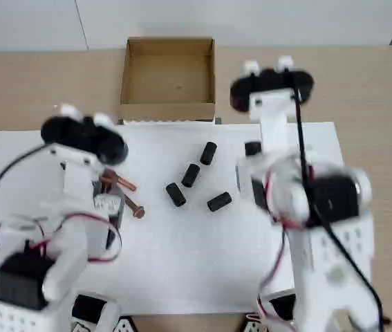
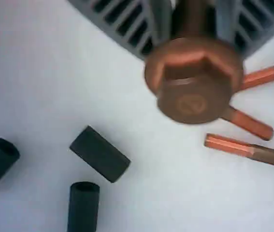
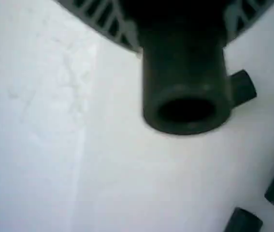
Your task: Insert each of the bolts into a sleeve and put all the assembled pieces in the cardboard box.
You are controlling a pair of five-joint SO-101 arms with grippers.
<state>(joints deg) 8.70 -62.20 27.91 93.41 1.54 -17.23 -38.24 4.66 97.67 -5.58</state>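
The left jaws are clenched on a copper bolt (image 2: 194, 82), its head toward the wrist camera, above the white sheet (image 1: 182, 270). Loose bolts (image 2: 248, 150) lie on the sheet close by. The right jaws grasp a black sleeve (image 3: 185, 87), open end outward. Four loose sleeves (image 1: 191, 175) lie mid-sheet between the arms. The box (image 1: 169, 111) sits on the worktop (image 1: 36, 83) at the sheet's far edge.

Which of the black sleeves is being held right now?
The sleeve in the right gripper, its open end facing that wrist camera. The four loose sleeves lie on the white sheet.
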